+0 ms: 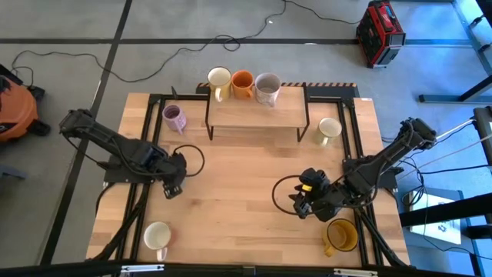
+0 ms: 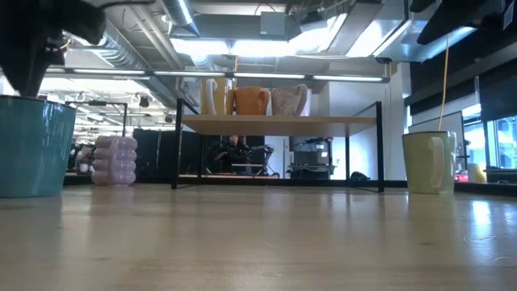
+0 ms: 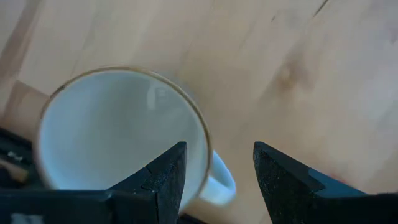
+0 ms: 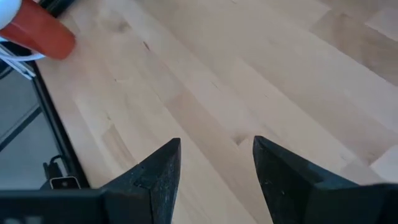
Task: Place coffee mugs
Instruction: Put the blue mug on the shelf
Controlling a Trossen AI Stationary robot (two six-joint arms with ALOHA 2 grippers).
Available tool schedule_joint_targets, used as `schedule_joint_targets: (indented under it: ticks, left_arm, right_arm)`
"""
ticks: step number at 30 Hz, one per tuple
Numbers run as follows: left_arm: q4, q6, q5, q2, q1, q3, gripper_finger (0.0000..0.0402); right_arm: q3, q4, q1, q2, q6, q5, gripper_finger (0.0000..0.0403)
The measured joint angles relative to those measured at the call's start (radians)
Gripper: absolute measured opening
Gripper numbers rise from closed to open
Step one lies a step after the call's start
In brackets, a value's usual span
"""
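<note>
A: Left arm?
B: Bent low over the table's left side; left gripper [image 1: 175, 187] is spread, moving in the air behind a pale mint-blue mug [image 3: 121, 134], nothing held.
A: Right?
B: Right gripper [image 1: 301, 201] is parted, empty, beside the amber-yellow mug [image 1: 342, 235]. Three mugs are seen on the shelf [image 1: 257, 111].

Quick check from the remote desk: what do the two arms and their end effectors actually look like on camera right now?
Both are dark, near-black jointed arms on black frames. The left end effector and the right end effector each end in two dark wedge-shaped fingers, matt, with angular faceted edges. A black cable loops beside each wrist. The right one carries a small yellow marking on top; the left shows none.
</note>
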Motion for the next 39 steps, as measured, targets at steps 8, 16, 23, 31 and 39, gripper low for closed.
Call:
schedule_joint_targets:
  ticks: [8,16,23,31,39]
  left_arm:
    - [0.058,0.027,-0.022,0.000,0.003,-0.098,0.0179]
    - [0.142,0.102,0.027,0.009,0.004,-0.139,0.0093]
    - [0.230,0.124,0.024,0.010,0.009,-0.116,0.0022]
    - [0.274,0.154,0.002,0.178,0.038,0.124,0.0022]
    - [0.280,0.196,-0.030,0.504,0.082,0.429,0.0022]
  right_arm:
    - [0.000,0.001,0.000,0.004,-0.019,0.000,0.0188]
    - [0.000,0.000,0.000,0.004,-0.024,0.001,0.0188]
    - [0.000,-0.002,0.000,0.004,-0.025,0.009,0.0188]
    - [0.001,-0.009,0.035,0.022,-0.127,0.110,0.0188]
    - [0.000,-0.028,0.146,0.070,-0.127,0.200,0.0188]
